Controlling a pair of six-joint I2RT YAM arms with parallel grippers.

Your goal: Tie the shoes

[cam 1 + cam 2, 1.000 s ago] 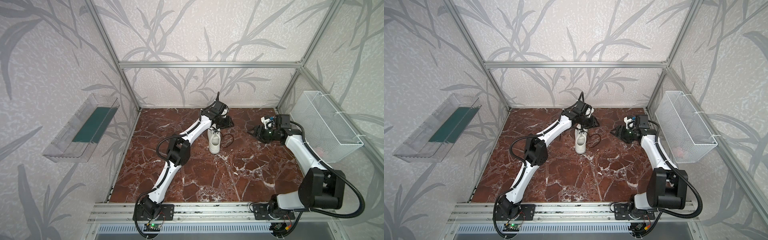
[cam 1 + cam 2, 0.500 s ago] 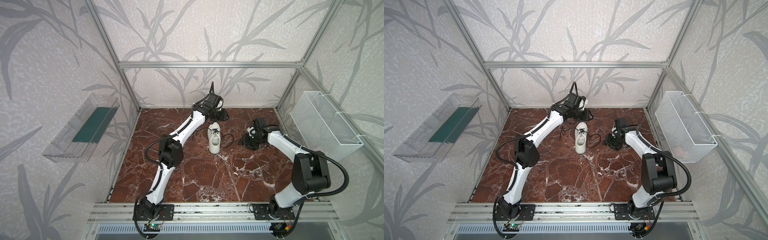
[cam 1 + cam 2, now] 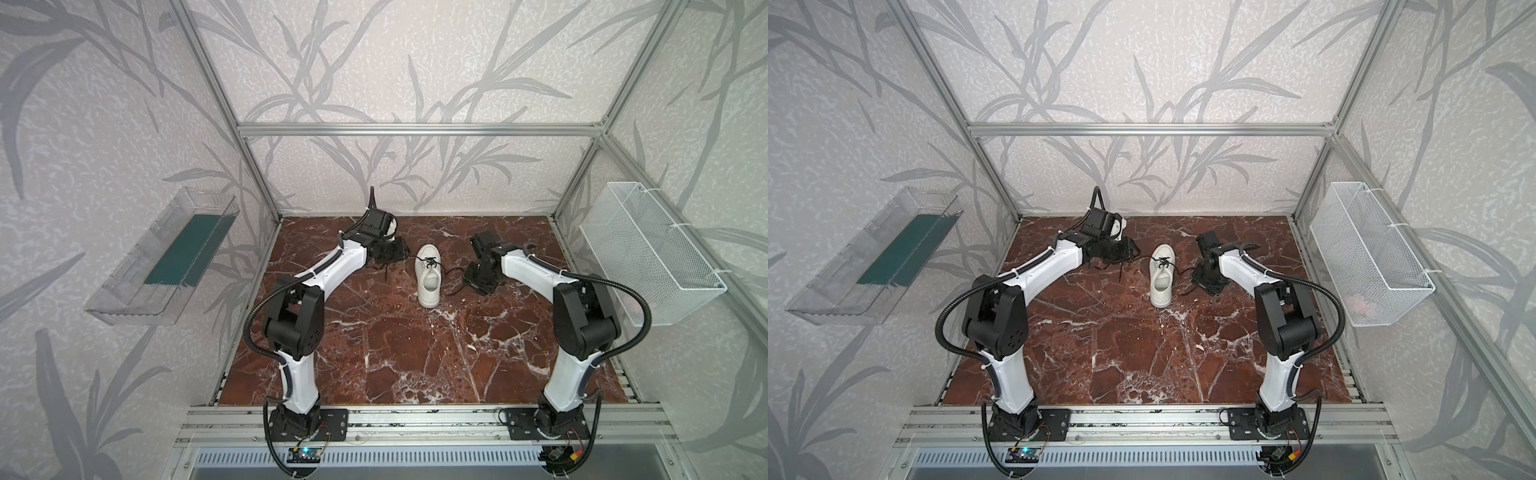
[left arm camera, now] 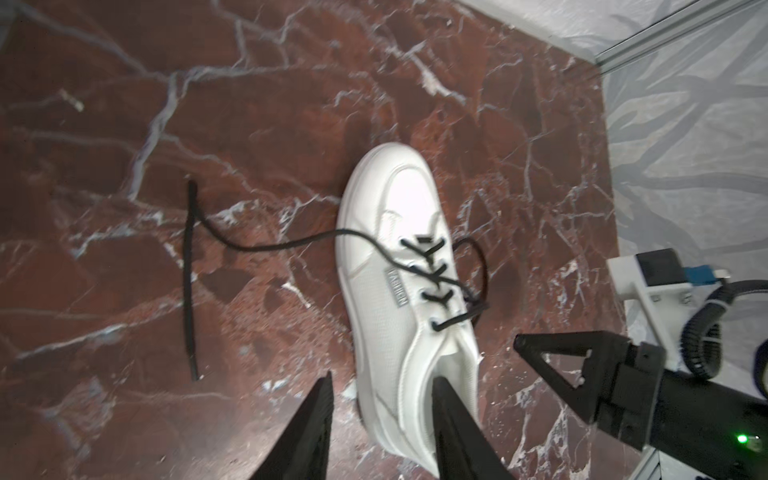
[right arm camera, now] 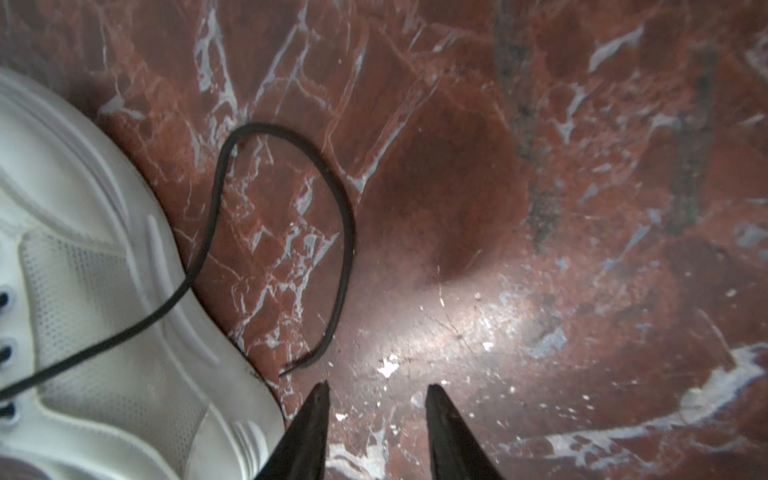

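The shoes are one white sneaker (image 3: pixel 429 279) (image 3: pixel 1162 277) standing on the marble floor, toe toward the back wall. Its black laces (image 4: pixel 266 248) cross over the tongue. One loose end lies on the floor to the shoe's left, and the other curls on the floor to its right (image 5: pixel 344 232). My left gripper (image 3: pixel 401 254) (image 4: pixel 383 377) hovers left of the shoe, open and empty. My right gripper (image 3: pixel 468 282) (image 5: pixel 377 387) is low on the shoe's right, open, with bare floor between the fingertips. The lace tip lies just beyond one of them. One of its fingers (image 4: pixel 530 344) shows beside the shoe.
A white wire basket (image 3: pixel 648 253) hangs on the right wall. A clear plastic tray (image 3: pixel 166 257) with a green insert hangs on the left wall. Aluminium frame posts stand at the back corners. The back wall is close behind the shoe.
My left gripper has left its place over the shoe and moved left. My right gripper has swung in toward the shoe and down to the floor, with its jaws narrowing.
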